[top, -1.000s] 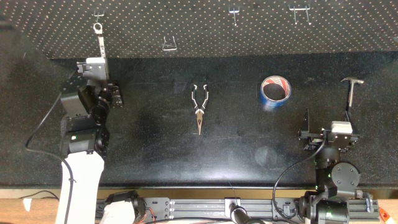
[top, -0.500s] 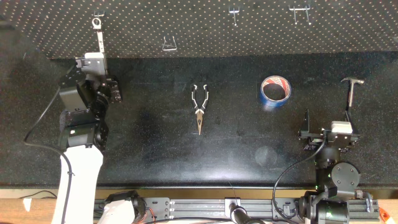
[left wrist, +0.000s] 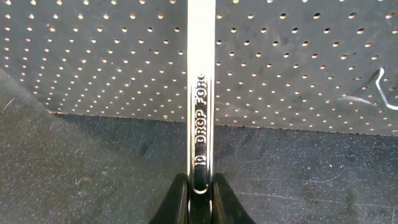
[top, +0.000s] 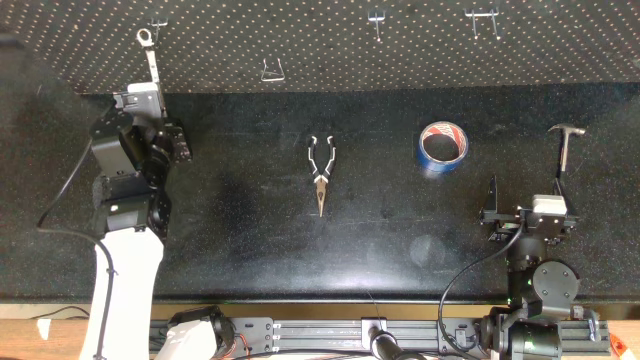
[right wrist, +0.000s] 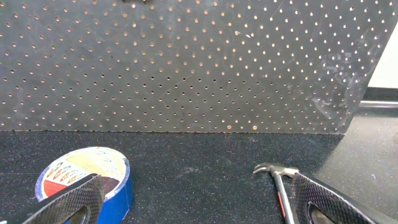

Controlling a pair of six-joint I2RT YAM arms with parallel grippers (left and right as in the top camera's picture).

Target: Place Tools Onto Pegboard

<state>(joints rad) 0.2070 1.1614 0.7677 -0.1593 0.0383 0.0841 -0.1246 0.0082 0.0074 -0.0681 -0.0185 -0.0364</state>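
Left gripper (left wrist: 200, 188) clamps a slim polished steel wrench (left wrist: 200, 93) near the perforated pegboard (left wrist: 93, 56); right gripper (right wrist: 198, 186) gapes wide.

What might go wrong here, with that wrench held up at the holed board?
The wrench has its ring end slightly left of the nearest hook, so it may miss it. The left fingers pinch only the handle's very end, so the wrench might swivel, slip or drop.

The wrench (left wrist: 200, 93) runs out of frame past the left claw (left wrist: 200, 200), near end buried between its fingers (left wrist: 174, 204). The hammer (right wrist: 281, 190) handle's cut off beside the right claw (right wrist: 198, 186), tape (right wrist: 87, 171) half behind it.
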